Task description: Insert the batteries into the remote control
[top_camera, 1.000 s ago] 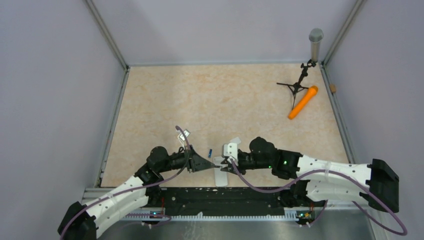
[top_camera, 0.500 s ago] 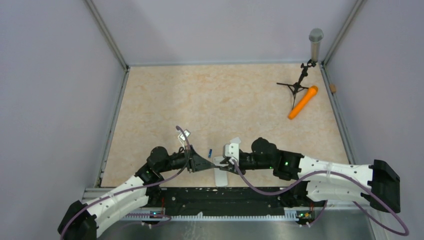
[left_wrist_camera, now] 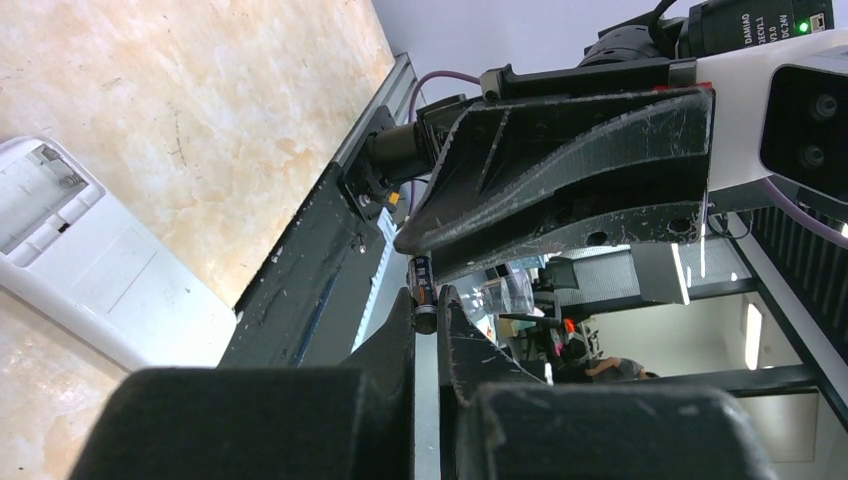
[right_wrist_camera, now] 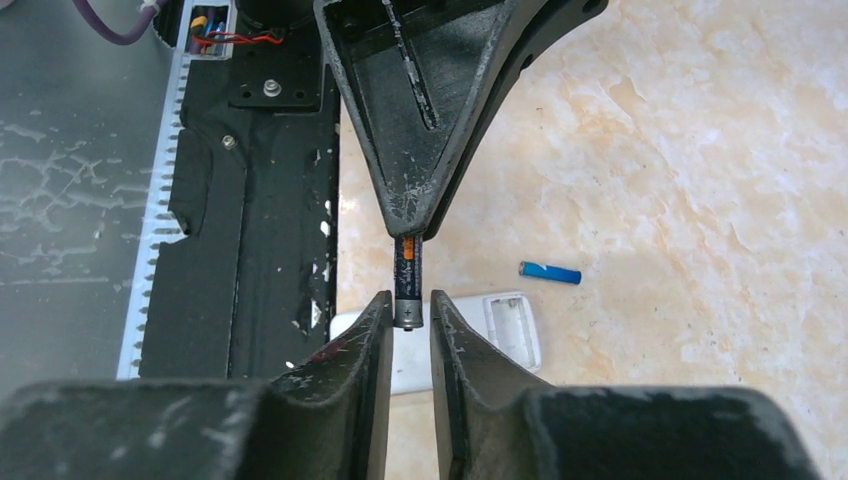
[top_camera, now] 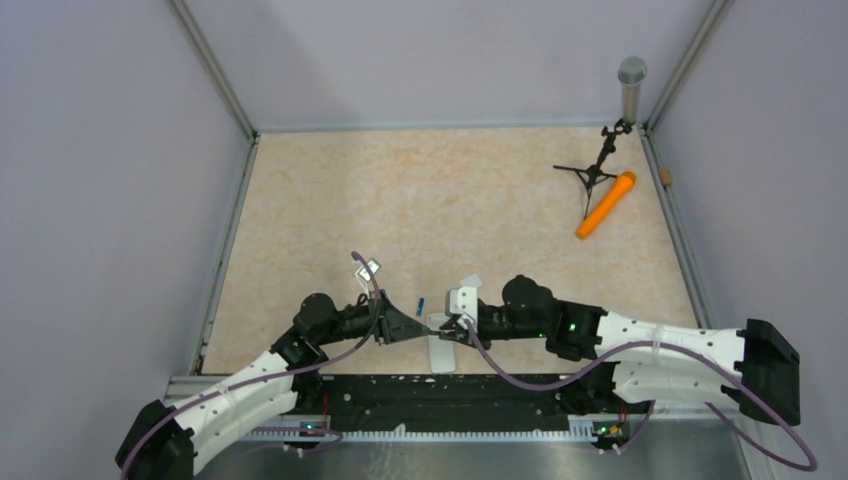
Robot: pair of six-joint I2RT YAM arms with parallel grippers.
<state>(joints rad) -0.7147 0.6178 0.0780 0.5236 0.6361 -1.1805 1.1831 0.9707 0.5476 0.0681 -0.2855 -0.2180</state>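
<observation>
My two grippers meet tip to tip just above the table's near edge, the left gripper (top_camera: pixel 424 329) facing the right gripper (top_camera: pixel 442 331). The dark brown-black battery (right_wrist_camera: pixel 408 275) bridges them. In the left wrist view the left gripper (left_wrist_camera: pixel 427 305) is shut on one end of the dark battery (left_wrist_camera: pixel 423 282). In the right wrist view the right gripper (right_wrist_camera: pixel 408 305) stands round the plus end with thin gaps on both sides. The white remote (top_camera: pixel 441 353) lies back up below them, its battery bay (right_wrist_camera: pixel 510 325) open and empty. The blue battery (top_camera: pixel 421 305) lies on the table beside it.
An orange microphone (top_camera: pixel 606 204) and a black tripod stand (top_camera: pixel 596 165) sit at the far right. A small white piece (top_camera: pixel 469 282) lies behind the right gripper. The black metal rail (top_camera: pixel 440 400) runs along the near edge. Walls enclose the table.
The right wrist has shifted very slightly to the right. The grippers stay tip to tip with the dark battery between them.
</observation>
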